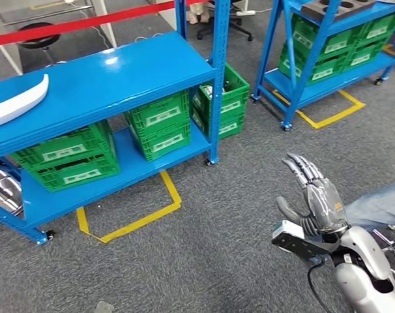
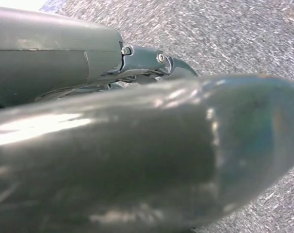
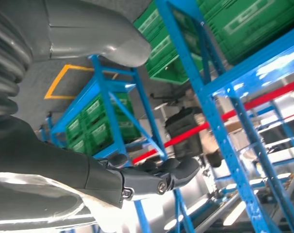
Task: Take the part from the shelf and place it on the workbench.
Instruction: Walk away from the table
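The left hand (image 2: 145, 145) lies close before the camera: a thick, glossy grey thumb (image 2: 138, 160) with a rounded tip, and beside it a darker finger (image 2: 149, 60) with two small metal screws. It holds nothing visible. Behind the hand lies speckled grey carpet floor (image 2: 229, 34).

I'm looking at a warehouse or factory floor: blue steel shelving (image 1: 102, 85) at my eleven o'clock, a second rack (image 1: 328, 59) at two o'clock, stacked green crates (image 1: 161, 124), yellow floor-marking tape (image 1: 131, 222) on grey carpet (image 1: 225, 228), and a red barrier strip (image 1: 77, 25).
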Controlling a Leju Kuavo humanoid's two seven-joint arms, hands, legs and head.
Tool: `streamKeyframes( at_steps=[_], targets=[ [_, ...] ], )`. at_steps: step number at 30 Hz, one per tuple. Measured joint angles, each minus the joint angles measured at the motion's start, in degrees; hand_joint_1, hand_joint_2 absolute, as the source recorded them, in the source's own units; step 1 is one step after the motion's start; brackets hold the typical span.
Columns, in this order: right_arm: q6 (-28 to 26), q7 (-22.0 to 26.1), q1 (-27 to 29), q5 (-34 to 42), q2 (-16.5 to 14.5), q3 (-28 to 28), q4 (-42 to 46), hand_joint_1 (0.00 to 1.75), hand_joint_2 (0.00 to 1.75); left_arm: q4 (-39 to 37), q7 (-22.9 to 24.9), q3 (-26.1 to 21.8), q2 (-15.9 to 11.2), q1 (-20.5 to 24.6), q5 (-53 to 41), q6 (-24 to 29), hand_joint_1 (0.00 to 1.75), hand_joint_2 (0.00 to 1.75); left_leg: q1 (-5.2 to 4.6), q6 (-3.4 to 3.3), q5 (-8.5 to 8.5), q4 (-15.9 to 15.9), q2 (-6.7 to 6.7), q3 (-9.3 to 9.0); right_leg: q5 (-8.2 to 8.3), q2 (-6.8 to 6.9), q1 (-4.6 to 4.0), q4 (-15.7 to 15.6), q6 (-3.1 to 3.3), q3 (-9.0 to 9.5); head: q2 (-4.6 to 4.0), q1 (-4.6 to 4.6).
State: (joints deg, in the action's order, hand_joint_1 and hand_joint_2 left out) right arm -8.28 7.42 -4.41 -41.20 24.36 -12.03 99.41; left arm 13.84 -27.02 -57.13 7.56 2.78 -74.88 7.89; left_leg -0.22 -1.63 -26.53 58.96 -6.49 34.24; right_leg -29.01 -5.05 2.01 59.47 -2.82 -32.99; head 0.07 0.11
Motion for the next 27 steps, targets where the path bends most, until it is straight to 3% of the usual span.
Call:
streamKeyframes(
  at_steps=[1,3,5,7,9,10,12,14,16,18,19,21,22,24,25,26,27],
  targets=[
    [0.02,0.01,0.02,-0.02,0.01,-0.01,0.01,0.00,1.75,0.00,0.00,0.00,-0.02,-0.04,-0.01,-0.01,0.00,0.00,0.06,0.38,0.14,0.09,-0.68,0.32,-0.25,-0.23,-0.06,-0.26,0.25,0.29,0.01,-0.03],
    [0.07,0.11,-0.07,-0.08,0.00,-0.05,0.04,0.00,1.75,0.00,0.01,0.00,-0.12,-0.27,-0.04,-0.01,0.00,0.00,0.22,0.98,0.30,0.16,-1.53,0.67,-0.12,1.15,-0.08,-0.48,0.88,0.57,0.01,-0.04],
    [0.19,0.33,-0.22,-0.21,-0.01,-0.13,0.08,0.00,1.75,0.01,0.02,0.00,-0.17,-0.30,-0.10,-0.02,0.00,0.00,0.06,1.57,-1.19,2.61,0.97,1.80,-0.13,2.84,0.02,-0.78,1.61,1.03,0.02,-0.50],
    [0.39,0.53,-0.24,-0.41,-0.01,-0.24,0.09,0.00,1.75,0.01,0.02,0.01,-0.09,-0.04,-0.15,-0.03,0.00,0.00,0.09,2.14,-4.49,9.36,4.62,4.99,-0.36,4.74,-0.17,-0.90,2.22,1.39,0.01,-0.98],
    [0.53,0.62,-0.29,-0.59,-0.01,-0.44,0.09,0.00,1.75,0.00,0.02,0.02,-0.04,0.11,-0.18,-0.04,0.00,0.00,0.39,2.43,-6.38,15.43,5.71,8.00,-0.61,6.59,-0.37,-0.90,2.44,1.58,0.00,-1.02],
    [0.54,0.64,-0.35,-0.66,-0.01,-0.56,0.09,0.00,1.75,0.01,0.02,0.02,-0.03,0.10,-0.17,-0.04,0.00,0.00,0.47,2.47,-5.80,15.81,5.85,8.24,-0.75,7.43,-0.41,-0.90,2.47,1.71,-0.01,-1.02],
    [0.56,0.67,-0.56,-0.81,-0.01,-0.82,0.10,0.00,1.75,0.02,0.02,0.01,-0.08,0.04,-0.18,-0.04,0.00,0.00,0.42,2.19,-2.16,10.63,6.63,5.83,-1.09,8.95,-0.46,-0.90,2.35,2.17,0.00,-1.03],
    [0.58,0.70,-0.80,-0.99,-0.01,-0.94,0.11,0.00,1.75,0.02,0.03,0.02,-0.16,0.14,-0.18,-0.11,0.00,0.00,-0.18,1.55,0.55,3.51,9.19,2.42,-1.57,10.25,-0.72,-0.87,1.91,2.62,0.00,-1.04],
    [0.69,0.76,-1.02,-1.16,-0.01,-1.01,0.12,0.00,1.75,0.02,0.07,0.04,-0.20,0.27,-0.23,-0.28,0.00,0.00,-0.75,0.98,0.69,0.61,10.62,1.24,-1.97,11.51,-1.05,-0.93,1.30,2.87,0.00,-0.97],
    [0.80,0.82,-1.43,-1.26,-0.01,-1.19,0.13,0.00,1.75,0.02,0.14,0.07,-0.17,0.17,-0.30,-0.44,0.00,0.00,-0.63,0.47,0.67,0.19,9.49,1.27,-2.31,12.46,-1.07,-1.11,0.69,3.12,0.01,-0.90],
    [0.83,0.85,-1.70,-1.28,-0.01,-1.29,0.14,0.00,1.75,0.02,0.18,0.09,-0.15,0.08,-0.31,-0.49,0.00,0.00,-0.44,0.20,0.75,-0.04,8.80,1.14,-2.77,11.65,-0.95,-0.78,0.41,3.09,0.01,-0.83],
    [0.88,0.87,-2.13,-1.34,0.01,-1.36,0.12,0.00,1.75,0.02,0.28,0.15,-0.18,0.16,-0.33,-0.54,0.00,0.00,-0.01,-0.40,0.93,-0.47,7.47,0.84,-5.00,8.18,-0.70,3.12,0.01,1.22,0.01,-0.55],
    [0.94,0.88,-2.22,-1.36,0.01,-1.39,0.09,0.00,1.75,0.02,0.31,0.20,-0.20,0.31,-0.34,-0.55,0.00,0.00,0.00,-0.58,0.92,-0.49,6.78,0.83,-6.57,6.47,-0.68,6.73,-0.06,-0.62,0.01,-0.40],
    [1.09,0.86,-2.25,-1.40,0.01,-1.50,0.01,0.00,1.75,0.02,0.36,0.26,-0.19,0.47,-0.35,-0.63,0.00,0.00,-0.03,-0.76,0.87,-0.47,5.23,0.81,-8.62,5.31,-0.71,13.53,-0.19,-4.69,0.01,-0.29],
    [1.15,0.86,-2.26,-1.42,0.01,-1.57,-0.02,0.00,1.75,0.02,0.37,0.28,-0.17,0.44,-0.35,-0.67,0.00,0.00,-0.04,-0.77,0.84,-0.45,4.43,0.77,-8.19,5.20,-0.72,14.62,-0.22,-5.77,0.01,-0.28],
    [1.18,0.85,-2.28,-1.42,0.01,-1.63,-0.02,0.00,1.75,0.02,0.41,0.28,-0.15,0.40,-0.35,-0.69,0.00,0.00,-0.02,-0.72,0.81,-0.42,3.61,0.69,-6.59,5.08,-0.69,13.48,-0.24,-5.76,0.00,-0.28],
    [1.21,0.85,-2.29,-1.42,0.01,-1.68,-0.02,0.00,1.75,0.02,0.45,0.28,-0.14,0.36,-0.35,-0.69,0.00,0.00,0.03,-0.63,0.75,-0.38,2.79,0.56,-4.19,4.70,-0.61,10.38,-0.22,-4.72,-0.01,-0.28]
  ],
)
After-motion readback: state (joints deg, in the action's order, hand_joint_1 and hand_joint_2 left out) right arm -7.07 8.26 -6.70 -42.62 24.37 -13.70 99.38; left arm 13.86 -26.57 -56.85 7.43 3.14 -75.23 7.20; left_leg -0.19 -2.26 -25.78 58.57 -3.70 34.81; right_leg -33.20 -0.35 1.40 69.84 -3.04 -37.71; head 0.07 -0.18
